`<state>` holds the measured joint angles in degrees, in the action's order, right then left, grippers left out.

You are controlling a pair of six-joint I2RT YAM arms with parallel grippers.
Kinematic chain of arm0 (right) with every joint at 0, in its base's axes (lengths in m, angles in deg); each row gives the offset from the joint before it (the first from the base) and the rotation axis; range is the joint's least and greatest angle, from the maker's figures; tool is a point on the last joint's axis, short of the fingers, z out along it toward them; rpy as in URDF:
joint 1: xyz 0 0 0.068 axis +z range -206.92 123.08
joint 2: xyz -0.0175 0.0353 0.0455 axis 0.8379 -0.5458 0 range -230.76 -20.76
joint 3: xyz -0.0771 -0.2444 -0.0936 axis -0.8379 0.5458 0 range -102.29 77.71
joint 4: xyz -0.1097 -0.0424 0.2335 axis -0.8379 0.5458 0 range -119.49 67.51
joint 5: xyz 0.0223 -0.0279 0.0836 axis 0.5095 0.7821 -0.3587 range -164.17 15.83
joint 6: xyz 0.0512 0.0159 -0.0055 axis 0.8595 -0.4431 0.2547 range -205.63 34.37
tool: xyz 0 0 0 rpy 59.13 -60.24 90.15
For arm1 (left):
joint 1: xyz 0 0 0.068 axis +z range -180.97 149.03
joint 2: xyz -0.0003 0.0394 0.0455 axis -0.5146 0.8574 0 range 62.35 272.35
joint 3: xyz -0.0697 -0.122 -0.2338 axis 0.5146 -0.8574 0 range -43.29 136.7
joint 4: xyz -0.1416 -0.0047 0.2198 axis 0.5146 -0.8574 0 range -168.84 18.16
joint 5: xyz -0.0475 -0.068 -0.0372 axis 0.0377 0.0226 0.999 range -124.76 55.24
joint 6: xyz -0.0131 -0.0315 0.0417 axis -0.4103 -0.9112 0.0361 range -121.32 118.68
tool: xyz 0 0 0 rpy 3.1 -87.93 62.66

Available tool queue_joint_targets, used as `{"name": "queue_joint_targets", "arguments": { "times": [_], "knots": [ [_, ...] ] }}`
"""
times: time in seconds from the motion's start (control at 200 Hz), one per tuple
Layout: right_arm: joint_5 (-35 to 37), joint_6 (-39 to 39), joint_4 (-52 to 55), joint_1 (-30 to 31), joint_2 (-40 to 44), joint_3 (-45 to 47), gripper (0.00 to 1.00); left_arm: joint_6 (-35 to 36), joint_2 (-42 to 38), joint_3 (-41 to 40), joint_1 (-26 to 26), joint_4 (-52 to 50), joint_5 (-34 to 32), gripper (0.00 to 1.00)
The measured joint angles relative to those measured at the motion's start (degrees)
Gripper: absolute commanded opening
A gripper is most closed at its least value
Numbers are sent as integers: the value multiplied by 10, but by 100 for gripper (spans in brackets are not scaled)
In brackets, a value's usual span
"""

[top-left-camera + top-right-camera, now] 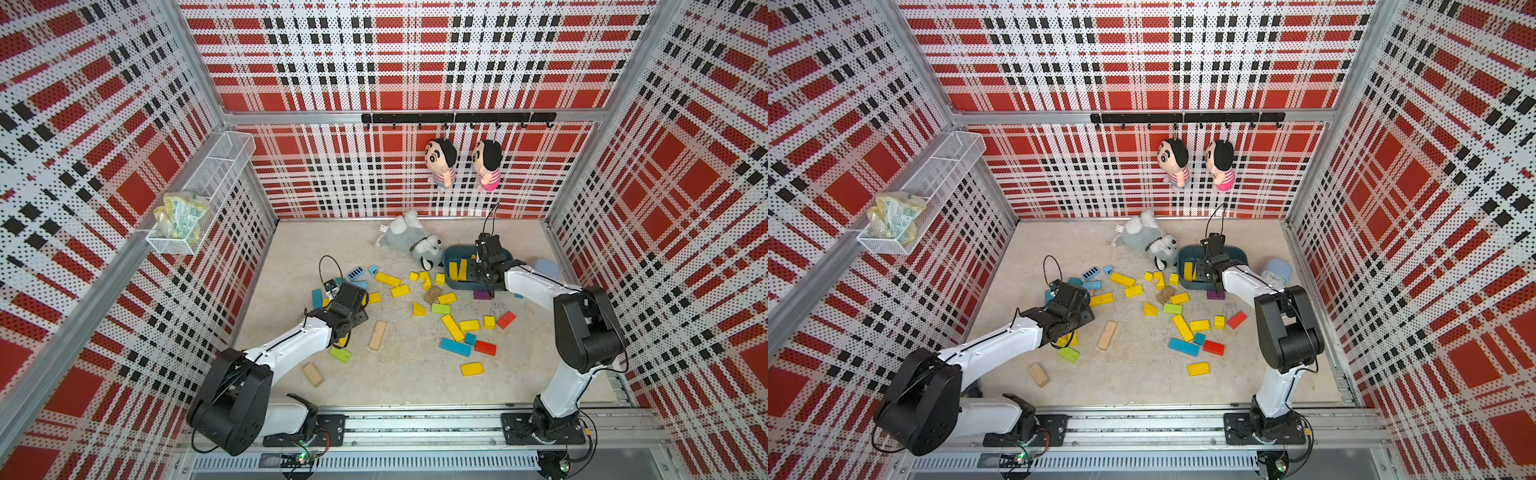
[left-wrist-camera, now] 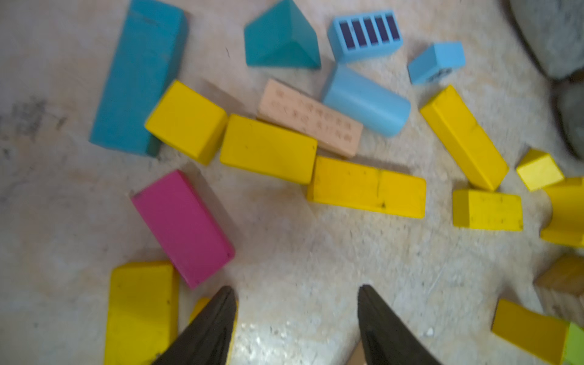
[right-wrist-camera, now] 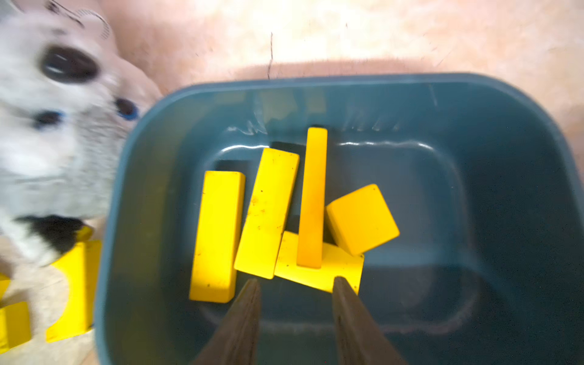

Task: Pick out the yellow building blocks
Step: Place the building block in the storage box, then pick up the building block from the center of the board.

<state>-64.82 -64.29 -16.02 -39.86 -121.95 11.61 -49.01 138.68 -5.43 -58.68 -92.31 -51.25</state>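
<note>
Right gripper [image 3: 296, 281], jaws parted and empty, hangs over a teal tub [image 3: 316, 82] at the table's [image 1: 407, 374] one o'clock. Five yellow building blocks [image 3: 218, 237] lie inside, with more scattered mid-table. Left gripper [image 2: 296, 288], spread wide, apparently grips nothing.

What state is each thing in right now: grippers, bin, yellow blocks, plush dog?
left gripper: open, empty, above bare floor.
right gripper: open, empty, over the bin.
blue bin: upright, holding five yellow blocks.
loose yellow blocks: many scattered on the floor, not yet collected.
plush dog: lying beside the bin.
</note>
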Motion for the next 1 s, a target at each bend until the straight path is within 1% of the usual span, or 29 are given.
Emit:
{"name": "queue_joint_targets", "arguments": {
  "times": [0.115, 0.24, 0.406, 0.506, 0.651, 1.002],
  "knots": [
    [-2, 6, -6, 0, 18, 17, 41, -1, 0, -3, -24, -25, -4, 66],
    [-1, 8, -5, 0, 24, 28, 42, -6, -4, -6, -24, -48, -19, 68],
    [-1, 9, -5, 0, 27, 31, 41, -5, -30, -14, -9, -64, -33, 68],
    [-1, 9, -5, 0, 29, 32, 41, 3, -41, -30, 10, -66, -32, 65],
    [-1, 9, -5, 0, 30, 32, 41, 23, -36, -48, 30, -65, -14, 59],
    [-1, 12, -5, 0, 36, 32, 40, 58, -14, -47, 30, -42, -10, 44]
  ]
}}
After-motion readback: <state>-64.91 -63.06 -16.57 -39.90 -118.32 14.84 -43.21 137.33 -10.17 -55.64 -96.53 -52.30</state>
